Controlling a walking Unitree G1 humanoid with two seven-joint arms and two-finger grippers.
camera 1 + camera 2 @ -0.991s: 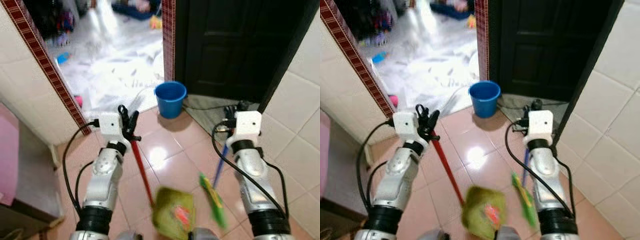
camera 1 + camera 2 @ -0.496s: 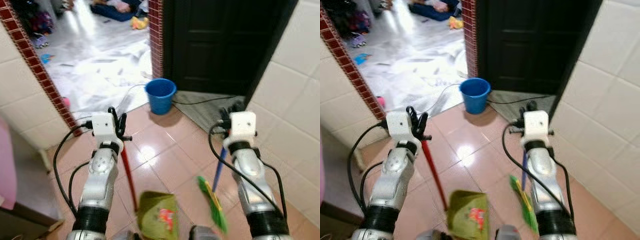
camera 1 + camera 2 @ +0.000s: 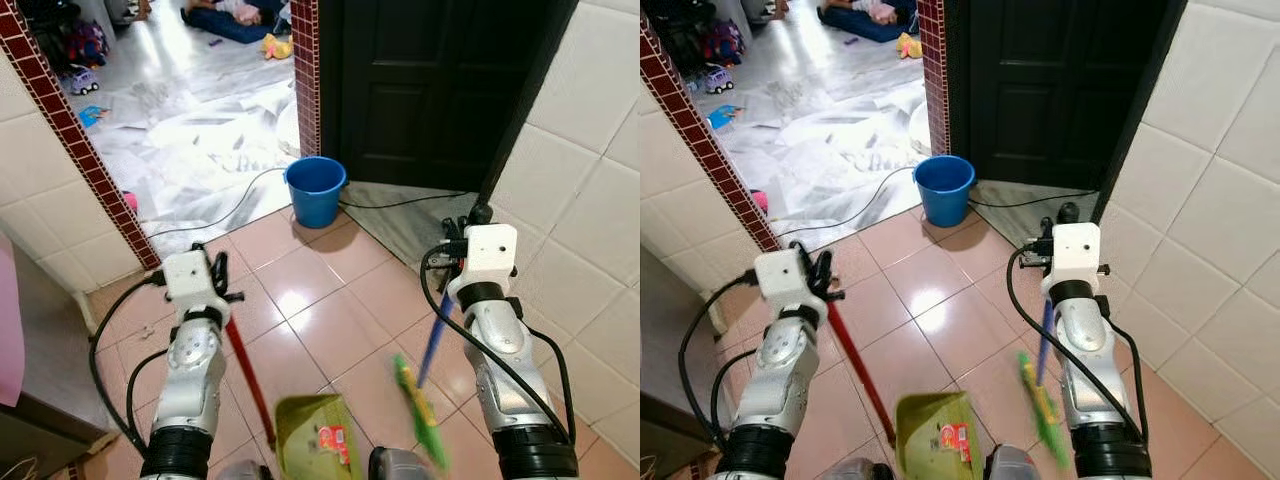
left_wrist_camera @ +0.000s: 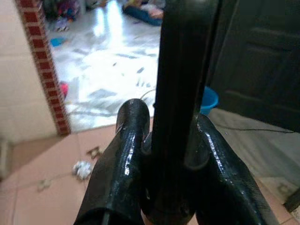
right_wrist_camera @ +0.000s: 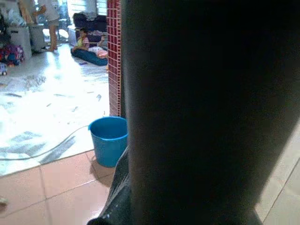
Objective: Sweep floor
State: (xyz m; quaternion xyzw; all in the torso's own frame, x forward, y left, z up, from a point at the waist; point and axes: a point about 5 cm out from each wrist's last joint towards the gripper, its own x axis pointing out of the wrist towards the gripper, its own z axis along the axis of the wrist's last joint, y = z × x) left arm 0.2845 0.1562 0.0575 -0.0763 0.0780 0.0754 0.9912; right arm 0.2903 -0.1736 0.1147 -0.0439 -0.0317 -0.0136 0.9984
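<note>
The left claw [image 3: 213,272] pinched the dustpan [image 3: 314,437] handle and the right claw [image 3: 457,238] gripped the broom [image 3: 421,400], both short of the bucket [image 3: 315,190].

Left pincer [image 3: 215,277] gripping red dustpan handle [image 3: 247,374], blue bucket [image 3: 315,190] ahead

The glossy pinkish-tan tiled floor [image 3: 330,320] runs from the robot's feet to a doorway. A round blue plastic bucket [image 3: 315,190] stands on it at the far end, just before the dark door. A thin black cable [image 3: 215,222] trails across the marble floor left of the bucket. Beyond the doorway, pale veined marble [image 3: 190,130] covers the floor. A small crumpled white scrap [image 4: 83,168] lies on the tiles.
</note>
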